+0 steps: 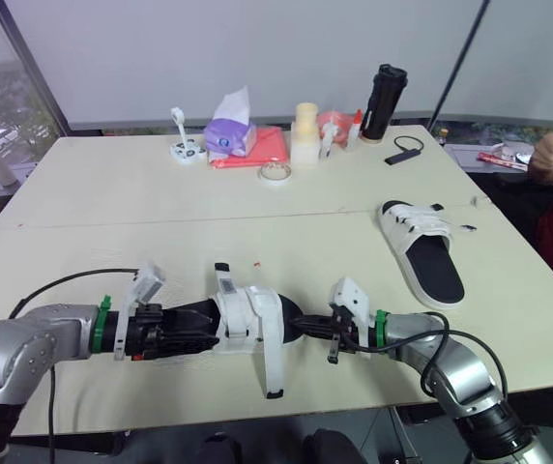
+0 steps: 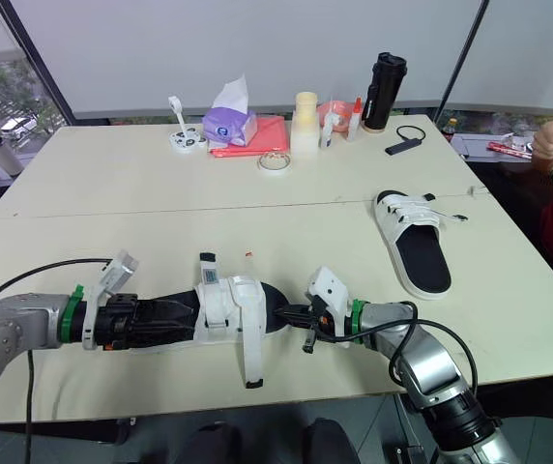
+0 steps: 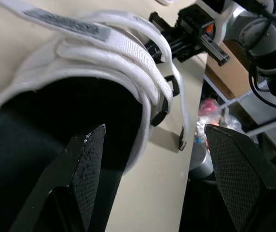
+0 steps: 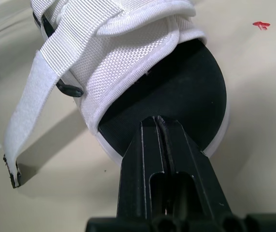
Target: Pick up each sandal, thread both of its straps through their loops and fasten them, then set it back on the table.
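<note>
**Table, two tops joined at a seam.** All places below are taken from this seam.

**Item 1, near sandal.** White upper, black sole. It lies well to the robot's side of the seam, lengthwise between the two grippers, with the sole on the tabletop.
- One loose strap trails away from the seam, and its dark tip is unfastened.
- A second strap end points back toward the seam.
- Judged status: threading not finished, and the sandal is not yet lifted.

**Item 2, left gripper.** It is at the sandal's heel end, on the robot's side of the seam.
- The jaws stand wide, and bare tabletop shows between one finger and the sole, so nothing is clamped.
- Likely purpose: to straddle the heel and steady it.

**Item 3, right gripper.** It is at the toe end, opposite the left gripper.
- The fingers are pressed together with only a slit between them, and the tip lies over the rim of the black insole.
- It probably pins the toe so the sandal cannot slide while the straps are worked.

**Item 4, second sandal.** It sits just on the robot's side of the seam, toward the robot's right and well apart from Item 1. I cannot tell whether its straps are fastened.

**Item 5, sundries beyond the seam.** These are a black flask, a tissue pack and a tape roll. They are out of the working area.
</note>
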Tool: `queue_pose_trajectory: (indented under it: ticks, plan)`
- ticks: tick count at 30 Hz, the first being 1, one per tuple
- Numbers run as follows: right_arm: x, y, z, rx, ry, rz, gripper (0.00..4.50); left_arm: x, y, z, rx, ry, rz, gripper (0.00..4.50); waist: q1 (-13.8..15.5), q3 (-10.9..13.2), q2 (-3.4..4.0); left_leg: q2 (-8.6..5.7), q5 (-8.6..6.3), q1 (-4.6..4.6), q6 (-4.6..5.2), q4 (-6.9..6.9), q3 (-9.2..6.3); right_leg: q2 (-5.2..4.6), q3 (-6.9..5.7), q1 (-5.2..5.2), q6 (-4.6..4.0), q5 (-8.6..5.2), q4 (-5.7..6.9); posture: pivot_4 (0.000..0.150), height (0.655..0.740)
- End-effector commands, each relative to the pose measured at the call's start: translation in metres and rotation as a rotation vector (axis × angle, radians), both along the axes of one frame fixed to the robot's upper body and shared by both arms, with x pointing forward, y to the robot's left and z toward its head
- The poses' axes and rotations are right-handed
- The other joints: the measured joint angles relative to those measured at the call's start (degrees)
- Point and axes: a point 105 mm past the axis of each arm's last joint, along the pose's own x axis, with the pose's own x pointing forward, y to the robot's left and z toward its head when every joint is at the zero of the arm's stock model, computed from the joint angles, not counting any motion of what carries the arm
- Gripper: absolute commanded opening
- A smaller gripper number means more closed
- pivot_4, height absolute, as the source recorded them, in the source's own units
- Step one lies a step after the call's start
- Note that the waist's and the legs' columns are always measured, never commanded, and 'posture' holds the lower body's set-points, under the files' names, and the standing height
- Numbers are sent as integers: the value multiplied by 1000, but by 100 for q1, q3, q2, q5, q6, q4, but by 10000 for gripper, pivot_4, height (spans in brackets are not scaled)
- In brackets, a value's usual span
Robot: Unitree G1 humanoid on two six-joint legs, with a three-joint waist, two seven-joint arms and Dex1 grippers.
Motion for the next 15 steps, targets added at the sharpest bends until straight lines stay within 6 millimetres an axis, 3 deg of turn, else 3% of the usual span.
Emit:
queue_pose_trajectory:
  ticks: [1,6,8,11,15]
  plan:
    - [-7,13,-1,19,12,42,0,9,-4,0,8,-62,30,34017,2,0,0,0,0,0,0,0,0,0,0,0,0,0,0,1500,7400]
    - [-11,21,-5,21,33,60,0,27,0,8,6,-132,104,34017,1,1,-1,1,0,-1,0,0,-2,3,-1,-2,4,3,1,1500,7400]
    - [-12,23,-8,26,61,47,0,28,2,24,-2,-170,84,34017,1,0,-1,0,0,-1,0,0,0,2,-1,-1,4,3,1,1500,7400]
    - [-10,26,-12,34,88,9,0,15,-11,39,-7,-190,-30,34017,-19,1,-2,1,0,-1,0,-1,-1,3,-1,-3,4,3,1,1500,7400]
    - [-5,28,-15,35,89,-31,0,-12,-32,36,10,-159,-190,34017,-30,0,-1,5,0,1,0,-7,2,4,2,-5,4,3,1,1500,7400]
